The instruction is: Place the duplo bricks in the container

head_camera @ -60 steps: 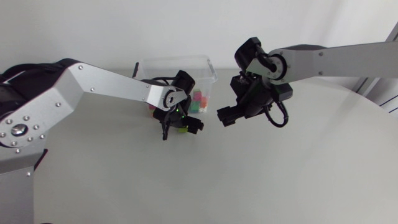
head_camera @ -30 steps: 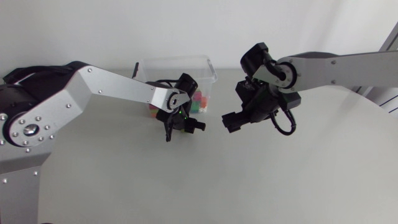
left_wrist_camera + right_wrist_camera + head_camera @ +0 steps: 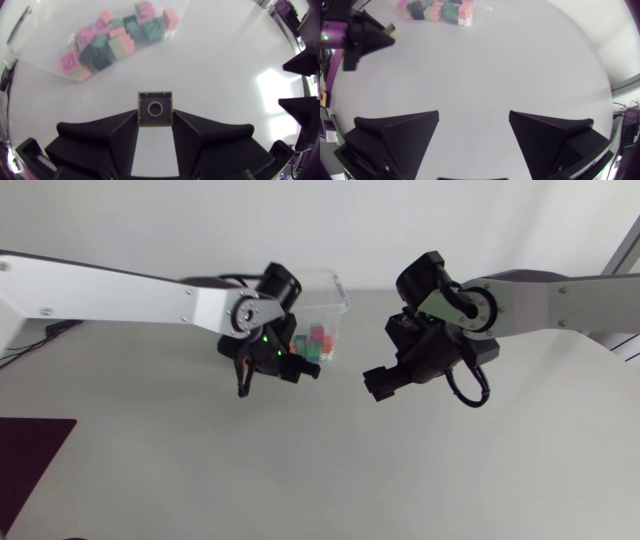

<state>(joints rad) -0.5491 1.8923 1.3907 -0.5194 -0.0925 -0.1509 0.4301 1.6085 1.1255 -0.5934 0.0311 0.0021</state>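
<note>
Grey worktop (image 3: 300, 470), container (image 3: 338, 292) upper centre; left tool (image 3: 155, 118) clamps a brick (image 3: 155, 100), plain only from its wrist; right tool (image 3: 474, 114) gapes

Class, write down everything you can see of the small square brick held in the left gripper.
The small square olive-green plastic brick is clamped between the broad black fingers of the left gripper, which press on two opposite sides. Its hollow underside faces the wrist camera, showing thin walls and one round tube in the middle. It is held over the white table, short of the clear container of coloured bricks ahead, and touches nothing else.
</note>
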